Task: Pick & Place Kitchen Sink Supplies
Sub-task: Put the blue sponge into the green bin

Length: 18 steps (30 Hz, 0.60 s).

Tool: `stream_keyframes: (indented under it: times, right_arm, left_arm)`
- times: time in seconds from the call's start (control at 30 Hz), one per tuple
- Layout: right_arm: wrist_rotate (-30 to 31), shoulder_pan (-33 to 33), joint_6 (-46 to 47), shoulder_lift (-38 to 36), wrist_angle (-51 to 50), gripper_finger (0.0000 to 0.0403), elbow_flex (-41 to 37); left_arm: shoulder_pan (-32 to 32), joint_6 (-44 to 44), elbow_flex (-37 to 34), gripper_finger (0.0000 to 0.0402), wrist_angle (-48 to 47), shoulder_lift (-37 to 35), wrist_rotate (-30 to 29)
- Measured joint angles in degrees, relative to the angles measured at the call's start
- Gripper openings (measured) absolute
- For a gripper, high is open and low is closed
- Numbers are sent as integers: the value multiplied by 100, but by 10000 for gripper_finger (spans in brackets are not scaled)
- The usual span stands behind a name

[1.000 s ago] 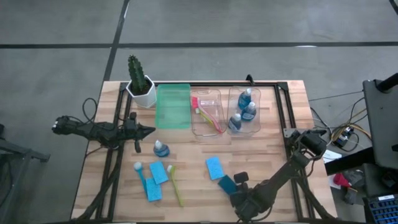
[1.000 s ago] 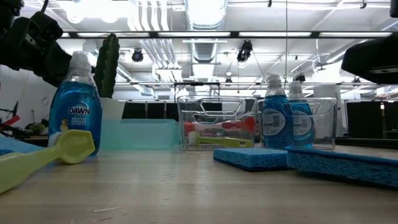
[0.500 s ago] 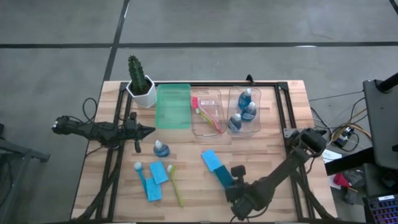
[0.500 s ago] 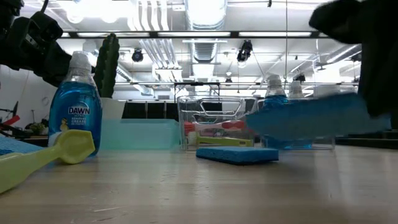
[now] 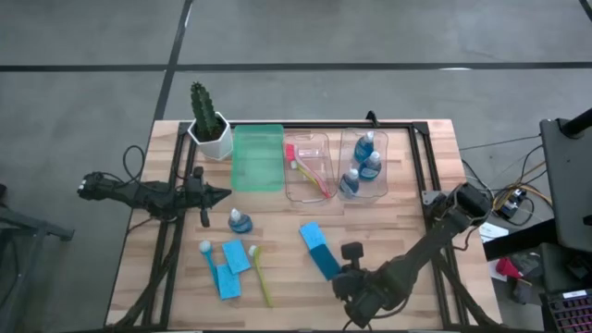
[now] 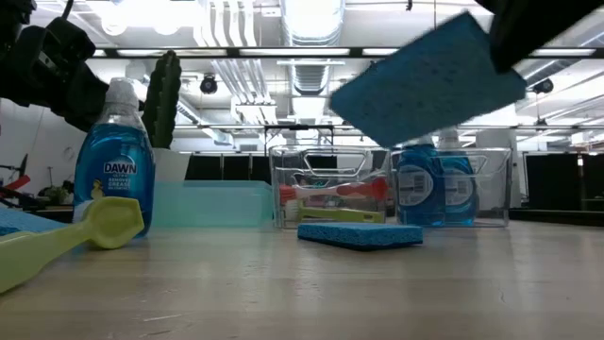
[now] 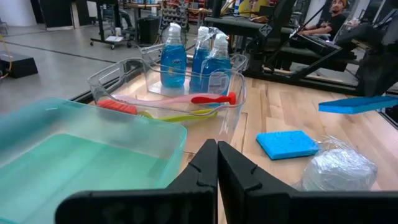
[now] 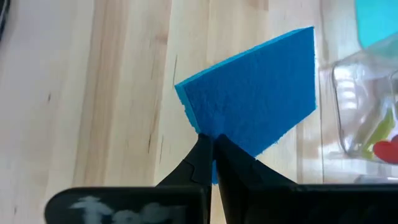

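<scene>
Lifted since a second ago, the teal sponge (image 6: 427, 77) now hangs above the bench (image 5: 388, 231), clamped in the right gripper (image 8: 210, 144); carrying is underway, far from the green bin (image 5: 257, 157). Left gripper (image 7: 216, 149) waits pressed together. Four sponges, four bottles, four brushes.

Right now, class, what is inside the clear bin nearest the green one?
The clear bin holds long-handled brushes: a pink brush, also a yellow-green brush and a red brush head in the left wrist view. Its floor under them is see-through.
</scene>
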Motion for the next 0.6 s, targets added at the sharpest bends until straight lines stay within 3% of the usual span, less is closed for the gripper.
stream_keyframes:
  times: [0.27, 0.6]
  right_arm:
    - [-6, -221, -903, -3, 796, 8, 166]
    - [-5, -455, -1367, -9, 907, 8, 417]
  left_arm:
    - [0, 0, 1, 5, -1, -2, 0]
    - [1, -79, -12, 5, 144, -2, 0]
